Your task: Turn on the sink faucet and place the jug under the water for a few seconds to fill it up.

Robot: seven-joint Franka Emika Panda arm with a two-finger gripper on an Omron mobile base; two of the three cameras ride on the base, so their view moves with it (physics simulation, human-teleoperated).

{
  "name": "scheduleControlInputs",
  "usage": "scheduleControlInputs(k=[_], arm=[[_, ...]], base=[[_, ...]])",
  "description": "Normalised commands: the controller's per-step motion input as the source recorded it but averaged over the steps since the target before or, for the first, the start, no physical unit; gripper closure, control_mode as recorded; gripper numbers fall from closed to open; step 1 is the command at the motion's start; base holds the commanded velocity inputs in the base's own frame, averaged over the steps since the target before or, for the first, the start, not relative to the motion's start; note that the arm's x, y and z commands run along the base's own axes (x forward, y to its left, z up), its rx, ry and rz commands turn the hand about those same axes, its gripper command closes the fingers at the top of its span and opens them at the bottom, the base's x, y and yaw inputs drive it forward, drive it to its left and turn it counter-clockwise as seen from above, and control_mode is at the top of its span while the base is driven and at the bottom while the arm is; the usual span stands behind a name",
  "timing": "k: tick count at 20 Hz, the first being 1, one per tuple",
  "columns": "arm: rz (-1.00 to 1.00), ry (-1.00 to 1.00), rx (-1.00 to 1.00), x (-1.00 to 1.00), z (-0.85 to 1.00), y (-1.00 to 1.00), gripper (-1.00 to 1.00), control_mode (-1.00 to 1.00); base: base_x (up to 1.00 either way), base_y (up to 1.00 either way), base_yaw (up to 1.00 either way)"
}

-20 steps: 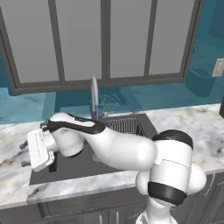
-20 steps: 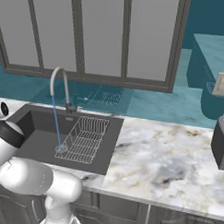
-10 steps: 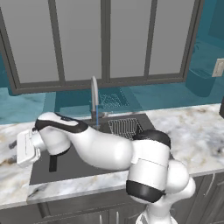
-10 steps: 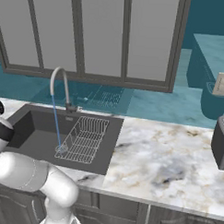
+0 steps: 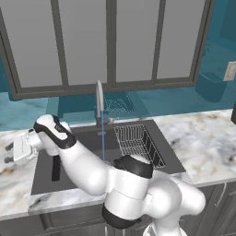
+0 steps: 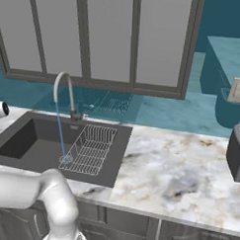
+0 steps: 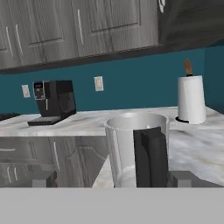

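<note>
The sink faucet [image 5: 98, 99] [image 6: 61, 85] is running. A thin blue stream of water [image 5: 103, 146] [image 6: 61, 134] falls into the dark sink [image 5: 69, 173] [image 6: 27, 147]. My gripper [image 5: 8, 153] reaches left past the sink's edge, over the marble counter. In the hand view the gripper [image 7: 113, 179] is open, and the clear glass jug [image 7: 127, 148] stands upright on the counter just ahead, between the two fingertips and nearer the right one. A dark upright strip on the jug faces the camera. Nothing is held.
A wire rack [image 5: 138, 144] [image 6: 93, 148] fills the sink's right half. Behind the jug stand a white paper-towel roll [image 7: 191, 98] at the right and a black coffee machine [image 7: 54, 101] at the left. Marble counter [image 6: 179, 169] stretches right of the sink.
The arm has swung further left, carrying the open hand from over the sink's left edge out over the counter. The water has kept running.
</note>
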Motion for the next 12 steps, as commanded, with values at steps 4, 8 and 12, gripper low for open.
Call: scheduleControlInputs(k=[4, 8, 12], arm=[[0.00, 0.00, -0.02, 0.11, -0.10, 0.44, -1.00, -1.00], [0.00, 0.00, -0.05, 0.00, -0.17, 0.54, -1.00, -1.00], [0.00, 0.00, -0.03, 0.00, -0.16, 0.46, -1.00, -1.00]], base=[[0.00, 0.00, 0.00], [0.00, 0.00, 0.00], [0.00, 0.00, 0.00]])
